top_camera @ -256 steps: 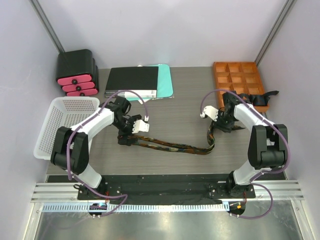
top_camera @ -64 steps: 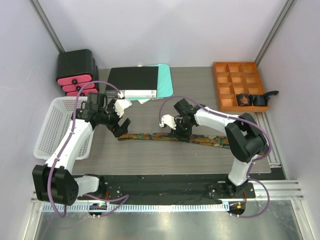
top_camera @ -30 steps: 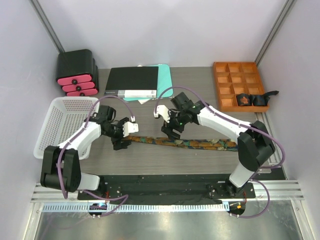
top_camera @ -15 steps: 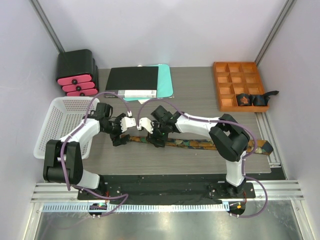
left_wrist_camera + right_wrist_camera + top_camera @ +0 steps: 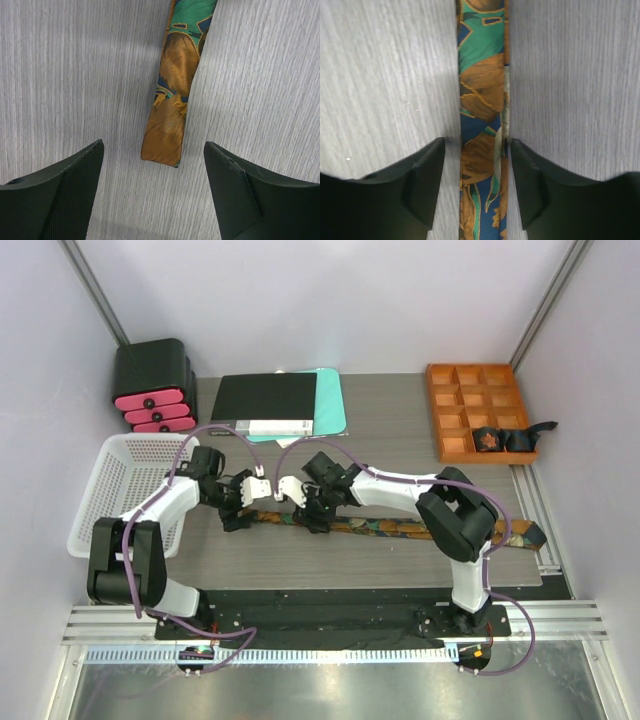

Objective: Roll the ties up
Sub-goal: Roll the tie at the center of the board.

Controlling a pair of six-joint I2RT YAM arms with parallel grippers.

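Note:
A long tie (image 5: 400, 528), brown-gold with green and blue patterning, lies flat and straight across the table, its wide pointed end at the right (image 5: 527, 535). My left gripper (image 5: 238, 513) is open over the tie's narrow end; in the left wrist view that end (image 5: 165, 135) lies between the spread fingertips (image 5: 152, 150), touching neither. My right gripper (image 5: 310, 516) is open a little further right. In the right wrist view its fingers (image 5: 476, 150) straddle the tie (image 5: 482, 85) closely on both edges. A rolled tie (image 5: 487, 440) sits in the orange tray.
An orange compartment tray (image 5: 470, 390) stands at the back right, with a dark item (image 5: 520, 437) hanging over its edge. A white basket (image 5: 115, 490) stands at the left. A black-and-pink drawer unit (image 5: 150, 385) and a black book (image 5: 265, 402) on a teal folder are at the back.
The tie has been laid out straight along the table. My right gripper has slid left along it to close beside my left gripper. Little has moved in the last half second.

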